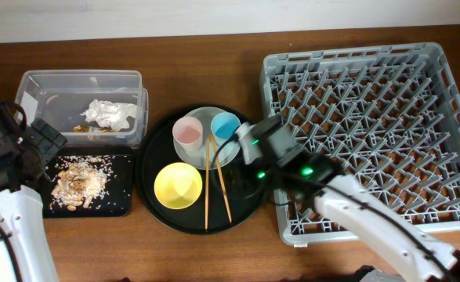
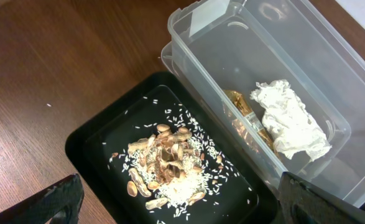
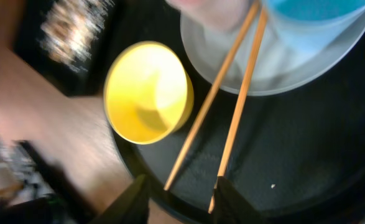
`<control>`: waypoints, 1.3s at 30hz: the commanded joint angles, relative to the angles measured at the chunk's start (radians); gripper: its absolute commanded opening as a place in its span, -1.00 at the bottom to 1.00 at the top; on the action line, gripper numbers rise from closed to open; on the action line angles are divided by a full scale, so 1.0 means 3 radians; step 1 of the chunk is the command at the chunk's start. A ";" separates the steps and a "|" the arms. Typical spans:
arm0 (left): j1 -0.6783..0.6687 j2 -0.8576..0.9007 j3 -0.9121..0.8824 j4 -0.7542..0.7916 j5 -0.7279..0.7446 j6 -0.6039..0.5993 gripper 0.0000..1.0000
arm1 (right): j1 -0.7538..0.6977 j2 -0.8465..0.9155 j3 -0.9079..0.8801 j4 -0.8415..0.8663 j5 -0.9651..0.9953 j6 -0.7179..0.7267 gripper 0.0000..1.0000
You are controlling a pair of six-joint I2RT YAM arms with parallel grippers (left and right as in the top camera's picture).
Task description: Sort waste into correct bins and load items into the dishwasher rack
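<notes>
While the two chopsticks point(image 3: 239, 109) lie from the plate point(image 3: 281, 74) rim onto the round black tray point(image 3: 306, 162), right of the yellow bowl point(image 3: 148, 93), the right gripper point(image 3: 182, 199) is held open above them. The left gripper point(image 2: 191, 202) is spread wide over the shallow black tray point(image 2: 89, 140), with bare table point(image 2: 33, 74) left of it.

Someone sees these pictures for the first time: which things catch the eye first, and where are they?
The big grey dishwasher rack fills the right side. The bright yellow bowl stands out on the round black tray in the middle, beside two chopsticks. At left, beige food scraps lie heaped in the shallow black tray.
</notes>
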 commanded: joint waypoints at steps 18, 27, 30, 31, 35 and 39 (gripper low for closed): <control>0.0011 0.0003 0.0006 -0.0005 0.0000 0.0018 0.99 | 0.0632 0.1119 -0.0025 0.0599 0.1489 0.0484 -0.22; 0.0011 0.0003 0.0006 -0.0005 0.0000 0.0018 0.99 | 0.0635 0.1387 -0.0039 0.0744 0.1486 0.0484 -0.29; 0.0011 0.0003 0.0006 -0.0005 0.0000 0.0018 0.99 | 0.0635 0.1387 -0.0039 0.0746 0.1488 0.0551 -0.52; 0.0011 0.0003 0.0006 -0.0005 0.0000 0.0018 0.99 | 0.0635 0.1389 -0.0041 0.0745 0.1486 0.0635 -0.53; 0.0011 0.0003 0.0006 -0.0005 0.0000 0.0018 0.99 | 0.0635 0.1389 -0.0041 0.0727 0.1466 0.0633 -0.63; 0.0011 0.0003 0.0006 -0.0005 0.0000 0.0018 0.99 | 0.0635 0.1387 -0.0041 0.0706 0.1394 0.0635 -0.63</control>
